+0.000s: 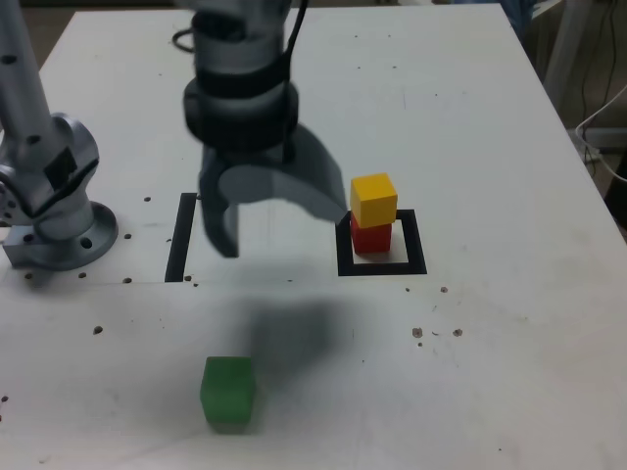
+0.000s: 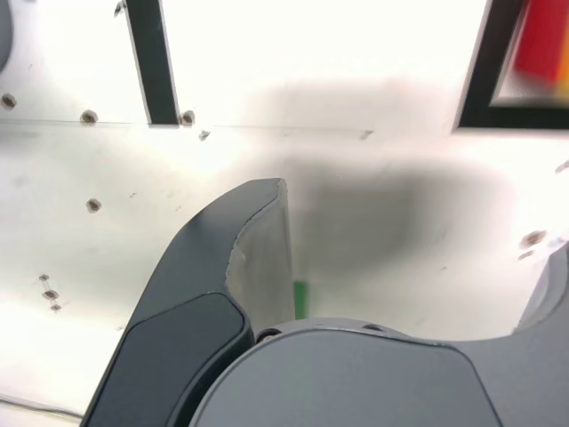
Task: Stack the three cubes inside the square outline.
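Yellow on red inside the outline, green out on the counter

The hand [image 1: 269,201] is wide open with nothing in its grasp, raised above the counter [image 1: 509,333]. It blurs in the exterior view, and its soft shadow falls on the surface below.

Taking the outline [image 1: 416,242] as landmark, in the exterior view: the red cube [image 1: 371,240] sits inside it, and the yellow cube [image 1: 373,200] rests on top of the red. The hand is to the outline's left and higher up. The green cube [image 1: 228,392] lies outside, nearer the view's bottom edge and to the left. The black strip [image 1: 181,238] runs well apart to its left, and beyond that stands the arm's base [image 1: 62,235].
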Motion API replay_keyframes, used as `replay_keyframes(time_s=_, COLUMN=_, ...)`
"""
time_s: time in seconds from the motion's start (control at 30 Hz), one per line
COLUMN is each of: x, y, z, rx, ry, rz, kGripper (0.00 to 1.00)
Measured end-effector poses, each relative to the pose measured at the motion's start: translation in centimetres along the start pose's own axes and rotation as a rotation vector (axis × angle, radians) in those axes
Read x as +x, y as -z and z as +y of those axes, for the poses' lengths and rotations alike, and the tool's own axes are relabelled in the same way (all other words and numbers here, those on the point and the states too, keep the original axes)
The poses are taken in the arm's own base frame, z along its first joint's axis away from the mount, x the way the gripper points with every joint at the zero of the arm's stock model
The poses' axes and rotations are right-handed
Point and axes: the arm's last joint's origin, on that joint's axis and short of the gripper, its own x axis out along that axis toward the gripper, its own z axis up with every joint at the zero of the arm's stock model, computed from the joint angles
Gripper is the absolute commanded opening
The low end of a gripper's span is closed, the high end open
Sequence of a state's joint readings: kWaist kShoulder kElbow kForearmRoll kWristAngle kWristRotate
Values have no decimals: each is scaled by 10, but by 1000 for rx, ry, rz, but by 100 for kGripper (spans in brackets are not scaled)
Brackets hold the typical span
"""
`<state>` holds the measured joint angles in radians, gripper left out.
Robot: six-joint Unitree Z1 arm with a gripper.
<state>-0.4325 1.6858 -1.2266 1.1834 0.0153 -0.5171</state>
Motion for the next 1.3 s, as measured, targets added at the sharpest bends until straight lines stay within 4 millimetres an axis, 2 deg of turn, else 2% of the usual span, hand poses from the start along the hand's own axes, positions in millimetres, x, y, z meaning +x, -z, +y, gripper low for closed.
replay_keyframes(time_s=0.27, x=9, y=24, z=-37, rx=124, ry=17, rz=37, kGripper=100)
replay_keyframes(time_s=0.43, x=22, y=42, z=-55, rx=209, ry=35, rz=64, kGripper=100)
replay_keyframes(time_s=0.63, x=43, y=51, z=-76, rx=265, ry=74, rz=107, kGripper=97)
replay_keyframes(time_s=1.0, x=63, y=43, z=-95, rx=280, ry=116, rz=119, kGripper=88)
replay_keyframes(time_s=1.3, x=66, y=34, z=-103, rx=279, ry=84, rz=110, kGripper=81)
